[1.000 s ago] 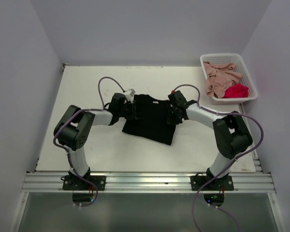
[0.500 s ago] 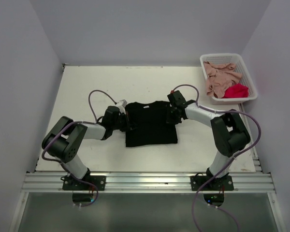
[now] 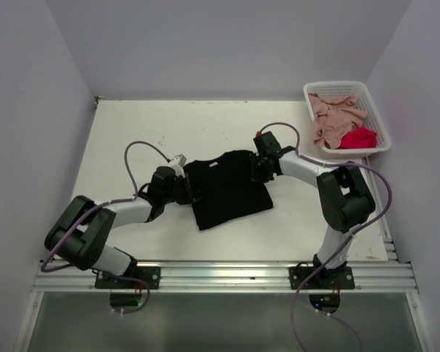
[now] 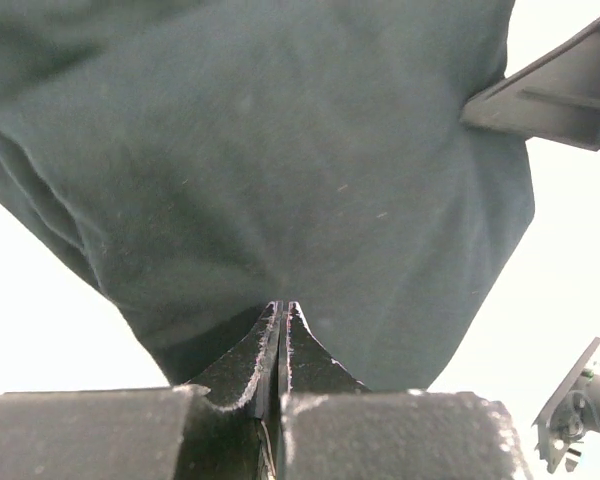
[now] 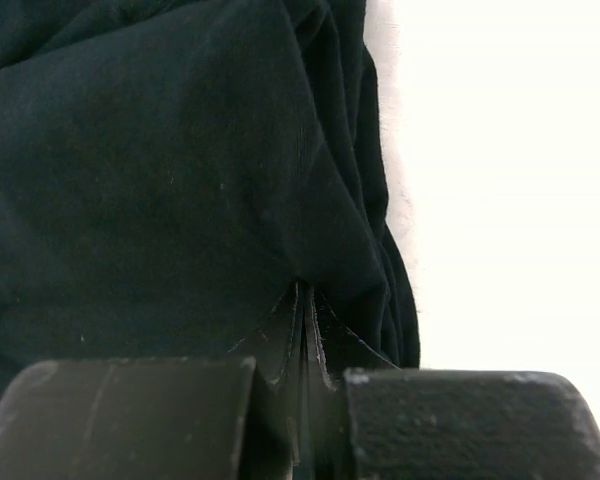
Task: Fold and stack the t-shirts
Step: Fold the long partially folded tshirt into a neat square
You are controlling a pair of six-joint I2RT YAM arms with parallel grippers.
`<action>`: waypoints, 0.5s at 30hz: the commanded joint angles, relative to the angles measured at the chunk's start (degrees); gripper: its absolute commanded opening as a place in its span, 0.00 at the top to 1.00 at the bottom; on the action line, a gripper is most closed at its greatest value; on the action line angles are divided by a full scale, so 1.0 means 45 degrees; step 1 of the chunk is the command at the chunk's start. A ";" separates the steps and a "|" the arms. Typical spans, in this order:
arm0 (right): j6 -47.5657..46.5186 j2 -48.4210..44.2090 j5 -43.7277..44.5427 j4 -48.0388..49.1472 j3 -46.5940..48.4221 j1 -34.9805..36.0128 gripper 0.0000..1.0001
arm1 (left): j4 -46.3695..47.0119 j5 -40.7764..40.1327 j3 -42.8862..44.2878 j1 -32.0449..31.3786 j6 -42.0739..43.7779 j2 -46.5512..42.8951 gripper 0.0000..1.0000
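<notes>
Left fingers (image 4: 248, 358) and right fingers (image 5: 276, 345) both clamped on the black shirt (image 3: 227, 187) at its side edges; it lies on the desk (image 3: 169, 132), left of the basket (image 3: 372, 89). Soft, limp; I'd hold hems, not mid-panel.

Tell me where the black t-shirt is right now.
In the top view the black t-shirt lies near the middle of the table, pinched at its left edge by the left fingers and at its right edge by the right fingers.
</notes>
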 commanded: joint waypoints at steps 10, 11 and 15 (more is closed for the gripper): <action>-0.0557 -0.2693 -0.3964 0.1603 -0.0910 -0.0201 1.00 | -0.5841 -0.3144 0.2416 -0.0015 0.0913 -0.4239 0.35; -0.0440 -0.2556 -0.4520 0.1838 -0.1065 -0.0162 1.00 | -0.6536 -0.3443 0.2417 -0.0015 0.0834 -0.4122 0.34; 0.0262 -0.1563 -0.5735 0.2933 -0.1438 0.0169 1.00 | -0.7073 -0.3642 0.0995 -0.0015 0.0287 -0.4236 0.31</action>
